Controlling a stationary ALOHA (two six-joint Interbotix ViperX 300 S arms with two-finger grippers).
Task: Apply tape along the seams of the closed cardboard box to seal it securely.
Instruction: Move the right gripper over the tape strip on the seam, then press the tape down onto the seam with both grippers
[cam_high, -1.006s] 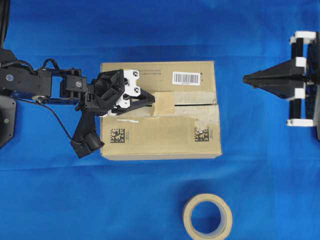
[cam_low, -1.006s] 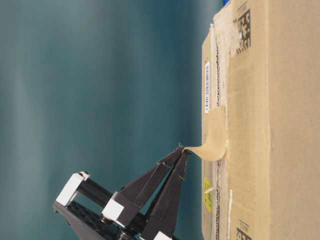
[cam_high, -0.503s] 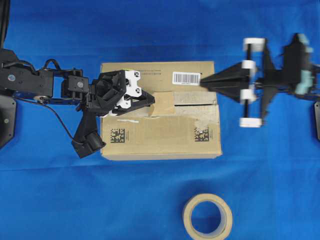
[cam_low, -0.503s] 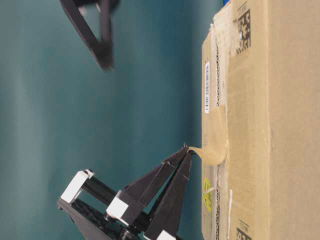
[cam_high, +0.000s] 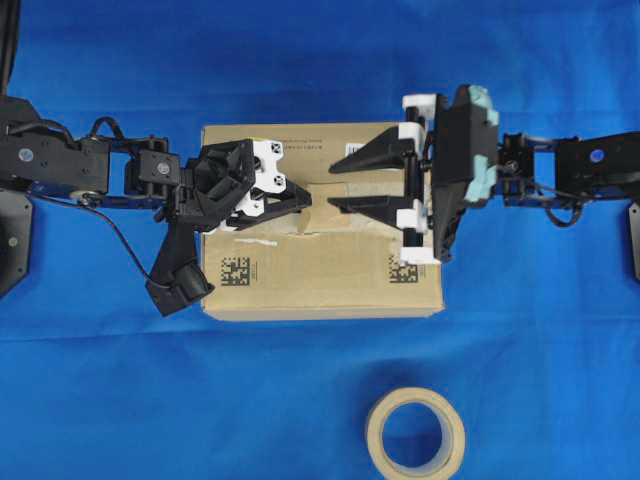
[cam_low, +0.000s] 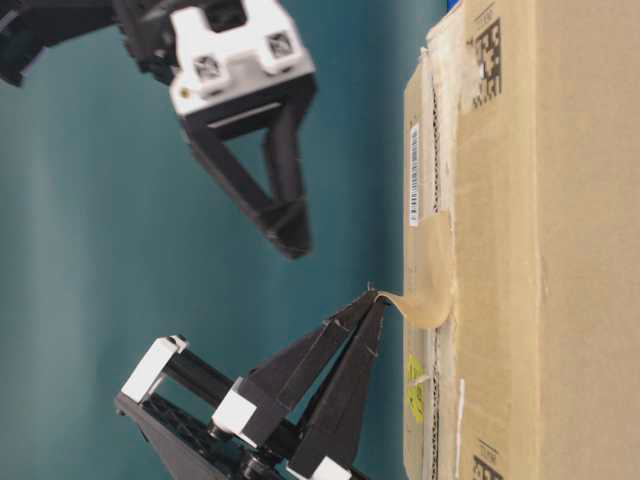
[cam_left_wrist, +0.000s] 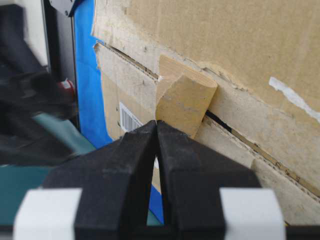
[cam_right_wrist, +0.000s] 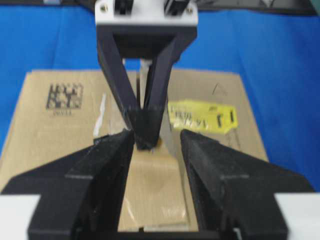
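Note:
The brown cardboard box (cam_high: 320, 270) lies on the blue cloth. A short tan piece of tape (cam_high: 322, 220) sits across the seam (cam_left_wrist: 225, 122), one end stuck to the box top and the other end curling up. My left gripper (cam_high: 306, 199) is shut on that raised end (cam_left_wrist: 182, 102), just above the box. My right gripper (cam_high: 332, 185) hovers over the box top, open, with one finger on each side of the tape (cam_right_wrist: 152, 185). It faces the left gripper's fingertips (cam_right_wrist: 145, 125) and holds nothing. From table level, the tape (cam_low: 432, 270) bends off the box to the left gripper (cam_low: 370, 295).
A beige tape roll (cam_high: 415, 432) lies on the cloth in front of the box. Torn pale tape remnants edge the seam, and a yellow sticker (cam_right_wrist: 200, 117) marks the box's left end. Both arms reach in over the box from opposite sides.
My right arm has swung in from the right edge to above the box, and its jaws have opened from shut. The left gripper has stayed put, holding the tape's end.

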